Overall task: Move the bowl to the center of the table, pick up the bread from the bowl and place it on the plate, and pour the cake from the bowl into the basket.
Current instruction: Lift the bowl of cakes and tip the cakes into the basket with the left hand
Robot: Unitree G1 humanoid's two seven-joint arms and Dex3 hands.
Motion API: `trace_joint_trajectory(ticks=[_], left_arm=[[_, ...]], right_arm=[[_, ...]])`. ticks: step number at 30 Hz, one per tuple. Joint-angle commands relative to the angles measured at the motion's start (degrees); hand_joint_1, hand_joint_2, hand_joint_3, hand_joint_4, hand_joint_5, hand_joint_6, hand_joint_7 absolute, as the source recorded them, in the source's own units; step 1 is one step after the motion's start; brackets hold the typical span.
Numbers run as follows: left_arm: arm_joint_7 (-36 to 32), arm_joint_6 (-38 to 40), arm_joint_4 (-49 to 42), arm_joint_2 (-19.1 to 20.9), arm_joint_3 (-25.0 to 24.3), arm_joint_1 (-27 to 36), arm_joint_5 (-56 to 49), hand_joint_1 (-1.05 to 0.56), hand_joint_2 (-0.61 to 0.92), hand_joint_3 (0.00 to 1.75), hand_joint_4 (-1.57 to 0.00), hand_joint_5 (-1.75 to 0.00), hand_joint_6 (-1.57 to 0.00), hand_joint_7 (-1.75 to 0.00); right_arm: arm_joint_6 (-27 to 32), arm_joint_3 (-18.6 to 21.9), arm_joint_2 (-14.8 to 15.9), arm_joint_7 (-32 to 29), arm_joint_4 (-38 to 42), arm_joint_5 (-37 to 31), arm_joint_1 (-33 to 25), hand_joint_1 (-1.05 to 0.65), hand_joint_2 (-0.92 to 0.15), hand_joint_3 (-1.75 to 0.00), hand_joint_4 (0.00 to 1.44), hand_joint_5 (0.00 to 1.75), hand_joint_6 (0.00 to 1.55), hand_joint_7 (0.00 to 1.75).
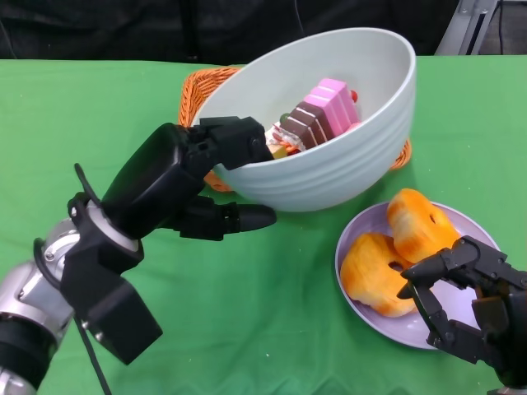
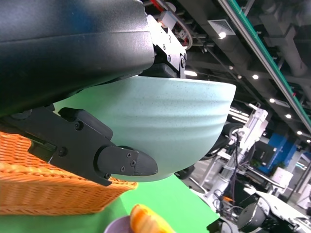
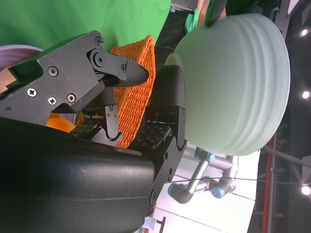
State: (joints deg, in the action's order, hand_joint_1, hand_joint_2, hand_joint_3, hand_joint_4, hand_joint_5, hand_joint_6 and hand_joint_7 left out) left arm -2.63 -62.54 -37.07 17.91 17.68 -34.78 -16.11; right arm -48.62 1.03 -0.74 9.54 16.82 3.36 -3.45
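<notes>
Near the centre of the head view the left hand (image 1: 218, 177) grips the near rim of the pale green bowl (image 1: 346, 164), fingers hooked over the lip and the thumb underneath against the outer wall; the left wrist view shows the bowl lifted off the green table (image 1: 247, 313) and tilted; behind it, around 11 o'clock, the orange wicker basket (image 1: 198, 90) peeks out on either side of the bowl; inside the bowl the layered pink and brown cake (image 1: 321, 111) lies against the lower side, not yet out; at 4 o'clock the lilac plate (image 1: 354, 239) already carries two pieces of golden bread (image 1: 416, 222), so that step looks done; at 5 o'clock the right hand (image 1: 465, 292) hovers over the plate's near edge, its fingers curled loosely around nothing, though how closed it is I cannot tell; the step in hand seems to be the pour; next the bowl likely needs carrying further over the basket and tipping toward it so the cake slides in rather than onto the table
</notes>
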Motion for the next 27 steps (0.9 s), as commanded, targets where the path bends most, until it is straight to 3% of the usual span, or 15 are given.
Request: trace_joint_trajectory(ticks=[1, 15, 27], left_arm=[[2.3, 0.5, -0.4, -1.1, -2.1, -1.8, 3.0, -0.12, 0.73, 0.8, -0.64, -1.75, -0.61, -1.44], [5.2, 1.2, -2.1, -3.6, -5.6, -4.0, 0.4, -0.14, 0.74, 0.78, -0.66, -1.65, -0.61, -1.43], [4.6, 1.1, -4.6, -4.2, -6.3, -5.9, -1.4, -0.15, 0.78, 0.68, -0.66, -1.7, -0.65, -1.33]], right_arm=[[-0.1, -0.1, 0.4, 0.0, -0.8, 0.5, -0.9, -0.14, -0.58, -0.83, 0.78, 1.27, 0.76, 1.05], [-0.1, -0.9, -0.1, 0.1, 0.1, 0.4, -0.6, -0.1, -0.56, -0.85, 0.76, 1.3, 0.74, 1.07], [-1.4, -1.2, -0.5, -0.5, -0.1, -0.2, -0.6, -0.13, -0.57, -0.82, 0.77, 1.3, 0.73, 1.11]])
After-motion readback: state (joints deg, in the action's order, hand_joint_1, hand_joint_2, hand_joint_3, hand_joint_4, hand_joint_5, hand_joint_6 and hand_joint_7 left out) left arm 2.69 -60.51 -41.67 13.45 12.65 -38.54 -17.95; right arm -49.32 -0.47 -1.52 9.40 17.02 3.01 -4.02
